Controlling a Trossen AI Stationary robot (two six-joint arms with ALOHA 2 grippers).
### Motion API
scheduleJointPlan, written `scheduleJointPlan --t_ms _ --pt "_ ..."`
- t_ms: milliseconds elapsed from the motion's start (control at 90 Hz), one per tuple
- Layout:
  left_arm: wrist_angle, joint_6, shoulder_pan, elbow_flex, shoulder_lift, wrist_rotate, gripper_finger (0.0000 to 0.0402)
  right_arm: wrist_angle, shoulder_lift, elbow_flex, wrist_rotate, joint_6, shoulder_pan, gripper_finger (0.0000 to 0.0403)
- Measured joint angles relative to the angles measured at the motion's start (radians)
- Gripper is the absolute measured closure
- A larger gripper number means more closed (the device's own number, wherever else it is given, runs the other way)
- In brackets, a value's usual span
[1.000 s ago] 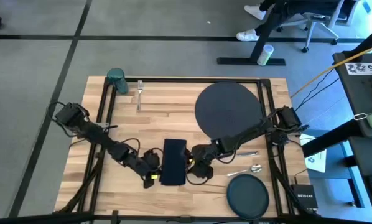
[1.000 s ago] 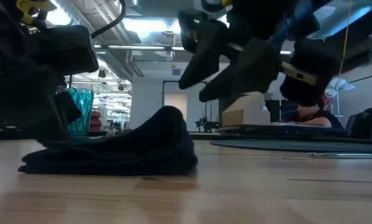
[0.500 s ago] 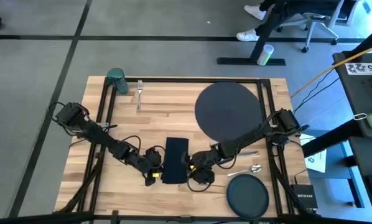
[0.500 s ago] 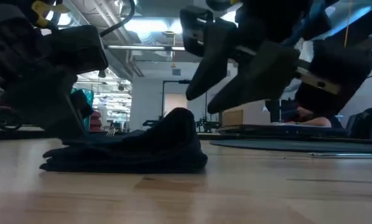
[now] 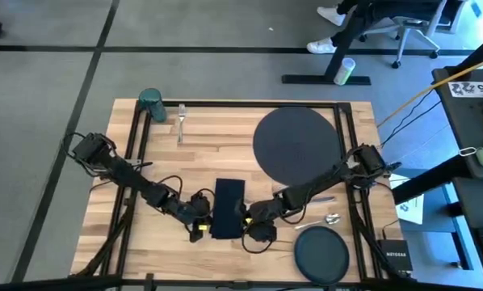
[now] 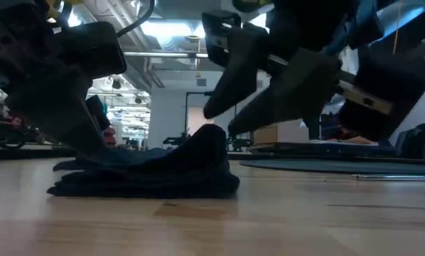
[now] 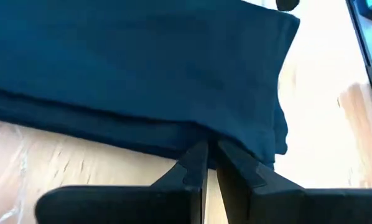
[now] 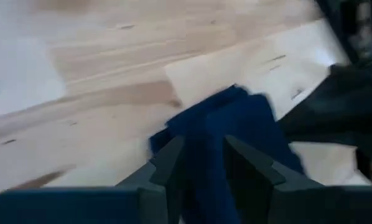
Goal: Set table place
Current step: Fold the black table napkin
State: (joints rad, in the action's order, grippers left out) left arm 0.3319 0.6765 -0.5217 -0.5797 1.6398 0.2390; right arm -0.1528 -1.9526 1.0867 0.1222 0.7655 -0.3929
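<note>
The navy napkin (image 5: 228, 208) lies folded on the table (image 5: 169, 170), near its front edge, with its right side humped up (image 6: 211, 139). My left gripper (image 5: 200, 218) is shut at the napkin's left edge. My right gripper (image 5: 253, 223) is open over the napkin's right edge, a finger on either side of the hump (image 8: 226, 134); whether it touches the cloth does not show. The large charger (image 5: 296, 144) sits at the far right and the smaller plate (image 5: 322, 252) at the near right. The fork (image 5: 181, 121) and teal cup (image 5: 151, 103) are far left. My left gripper pinches the napkin's long left edge (image 7: 201, 135) between its two nearly closed fingertips (image 7: 195, 163). The fingers come slanting down from the table's left. Several folded layers show at that edge; how many are caught I cannot tell. The napkin lies flat on the table there.
A knife (image 5: 318, 198) and a spoon (image 5: 326, 218) lie between the charger and the smaller plate, just right of my right arm. Black rails (image 5: 136, 137) run along the table's edges. Bare wood lies between the fork and the charger.
My left gripper has moved toward the table's right edge, and the napkin has slid a little rightward along the table with it. My right gripper has come down toward the napkin's humped right side.
</note>
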Motion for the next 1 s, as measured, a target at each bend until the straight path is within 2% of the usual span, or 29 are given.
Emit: scheduleJointPlan --t_ms 256,500,1000 --pt "0.000 0.002 0.000 0.000 0.000 0.000 0.0387 0.025 -0.046 0.035 -0.010 -0.002 -0.006 0.0317" --pt "-0.001 0.001 -0.002 0.000 0.000 0.000 0.0387 0.048 -0.046 0.037 -0.068 -0.003 -0.006 0.0395" --pt "-0.007 0.033 -0.008 0.000 0.036 0.000 0.0387 0.059 -0.046 0.037 -0.058 -0.061 -0.024 0.0401"
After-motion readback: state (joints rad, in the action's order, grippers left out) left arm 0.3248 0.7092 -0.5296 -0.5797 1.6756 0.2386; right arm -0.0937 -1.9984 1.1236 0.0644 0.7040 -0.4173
